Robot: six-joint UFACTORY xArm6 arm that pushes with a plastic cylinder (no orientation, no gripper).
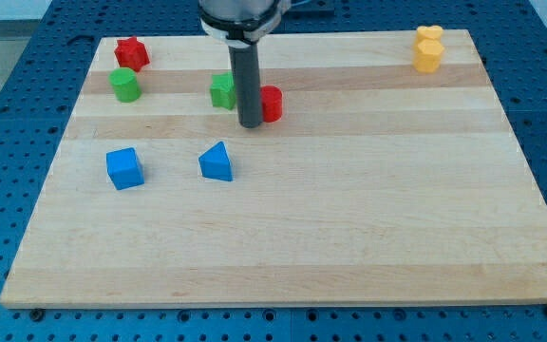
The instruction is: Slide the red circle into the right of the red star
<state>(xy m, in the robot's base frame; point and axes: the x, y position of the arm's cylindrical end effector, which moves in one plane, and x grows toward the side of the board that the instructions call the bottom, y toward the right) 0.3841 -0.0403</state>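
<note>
The red circle (272,104) lies on the wooden board (349,218) just right of centre-top. My tip (251,124) stands right against its left side and partly hides it. The red star (132,52) sits near the board's top left corner, far to the left of the red circle. A green block (222,90) lies just left of the rod, between the red circle and the red star.
A green circle (125,85) lies just below the red star. A blue cube (124,168) and a blue triangular block (217,162) sit lower left. Two yellow blocks (429,49) stand at the top right corner.
</note>
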